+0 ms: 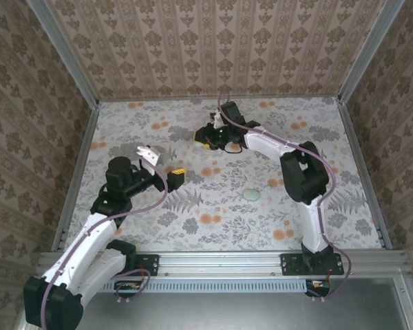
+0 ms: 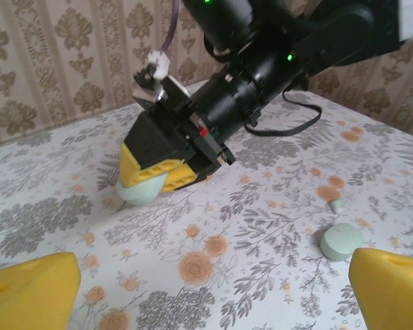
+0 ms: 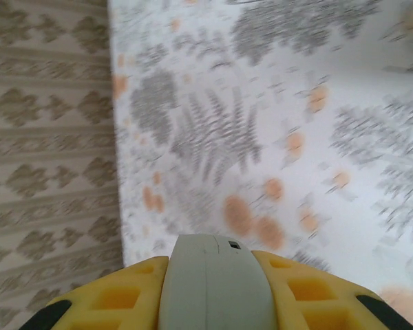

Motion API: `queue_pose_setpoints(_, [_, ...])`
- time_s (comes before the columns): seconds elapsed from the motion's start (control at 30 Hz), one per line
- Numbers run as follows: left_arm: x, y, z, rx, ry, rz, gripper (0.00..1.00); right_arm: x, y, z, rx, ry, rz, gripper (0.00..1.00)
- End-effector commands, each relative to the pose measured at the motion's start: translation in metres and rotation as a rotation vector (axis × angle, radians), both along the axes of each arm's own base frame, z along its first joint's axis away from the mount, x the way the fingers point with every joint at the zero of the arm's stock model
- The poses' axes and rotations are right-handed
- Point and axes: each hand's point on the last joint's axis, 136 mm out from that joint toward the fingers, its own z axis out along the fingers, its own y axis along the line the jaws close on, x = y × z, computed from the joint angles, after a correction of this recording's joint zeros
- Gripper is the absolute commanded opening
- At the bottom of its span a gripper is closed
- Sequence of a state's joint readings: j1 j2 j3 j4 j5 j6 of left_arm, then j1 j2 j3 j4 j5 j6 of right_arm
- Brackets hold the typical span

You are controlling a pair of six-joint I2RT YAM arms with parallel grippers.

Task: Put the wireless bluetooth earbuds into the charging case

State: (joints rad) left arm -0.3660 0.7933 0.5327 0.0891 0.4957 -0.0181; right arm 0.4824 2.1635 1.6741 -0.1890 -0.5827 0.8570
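Observation:
The charging case (image 3: 213, 282) is a pale mint oval, its lid seam closed, pinched between the yellow fingers of my right gripper (image 3: 213, 302). That gripper (image 1: 203, 139) hovers low over the back middle of the table, with the case (image 2: 140, 192) bulging below its fingertips. A round mint object (image 2: 341, 240) lies on the flowered table, right of centre (image 1: 250, 195). A smaller mint bit (image 2: 337, 204) lies just behind it. My left gripper (image 2: 206, 295) is open and holds nothing. It (image 1: 162, 163) stands left of the right gripper, facing it.
Patterned walls (image 1: 213, 41) close in the back and both sides of the table. The right arm's forearm (image 1: 275, 144) stretches across the back right. A purple cable (image 2: 171, 27) runs along the right wrist.

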Motion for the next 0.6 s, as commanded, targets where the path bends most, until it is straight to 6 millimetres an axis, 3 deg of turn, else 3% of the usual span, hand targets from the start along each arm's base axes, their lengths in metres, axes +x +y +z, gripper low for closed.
queue_pose_setpoints(0.0, [0.007,0.014,-0.01,0.003,0.031,0.08,1.0,0.018,-0.007,-0.033,-0.061,0.033,0.006,0.23])
queue_pose_setpoints(0.13, [0.009,0.018,-0.013,-0.018,0.039,0.105,1.0,0.036,-0.015,-0.058,-0.088,0.058,-0.032,0.25])
queue_pose_setpoints(0.33, [0.01,0.023,-0.018,-0.011,0.042,0.125,1.0,0.037,-0.023,-0.091,-0.149,0.134,-0.023,0.27])
queue_pose_setpoints(0.57, [0.011,0.027,-0.017,-0.008,0.026,0.142,1.0,0.028,-0.036,-0.09,-0.21,0.149,-0.035,0.42])
